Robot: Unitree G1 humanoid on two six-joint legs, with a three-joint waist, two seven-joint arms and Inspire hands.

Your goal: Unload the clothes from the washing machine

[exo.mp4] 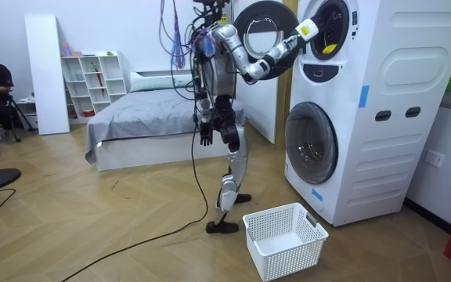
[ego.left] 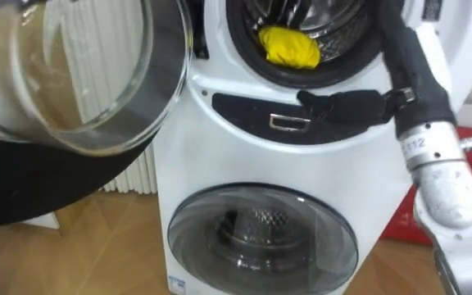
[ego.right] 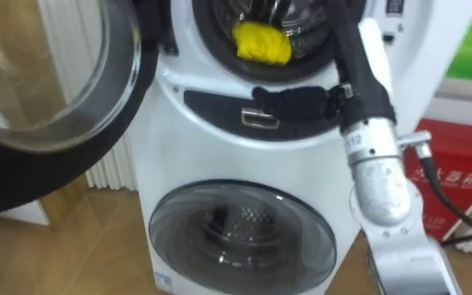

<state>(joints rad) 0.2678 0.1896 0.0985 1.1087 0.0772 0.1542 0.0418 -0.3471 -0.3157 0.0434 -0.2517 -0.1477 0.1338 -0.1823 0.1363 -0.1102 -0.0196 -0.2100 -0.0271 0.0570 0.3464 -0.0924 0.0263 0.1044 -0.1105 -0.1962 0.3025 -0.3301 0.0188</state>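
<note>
Reaching up with my right arm, I have my right hand (ego.left: 347,106) raised at the right side of the mouth of the washing machine's upper drum, with only the thumb across in front of the dark panel. Its fingers are stretched out and it has hold of nothing. The yellow cloth (ego.left: 289,47) sits bunched at the front lip of that drum, to the left of my raised fingers and apart from them, so I judge the grab is not yet made. From here the hand has to reach over the rim and close on the cloth. The upper door (ego.left: 97,82) is swung wide to my left, out of the arm's way. My left hand (exo.mp4: 206,135) hangs idle at my side. The white basket (exo.mp4: 288,247) waits on the floor by my feet, I take it to receive the cloth.
</note>
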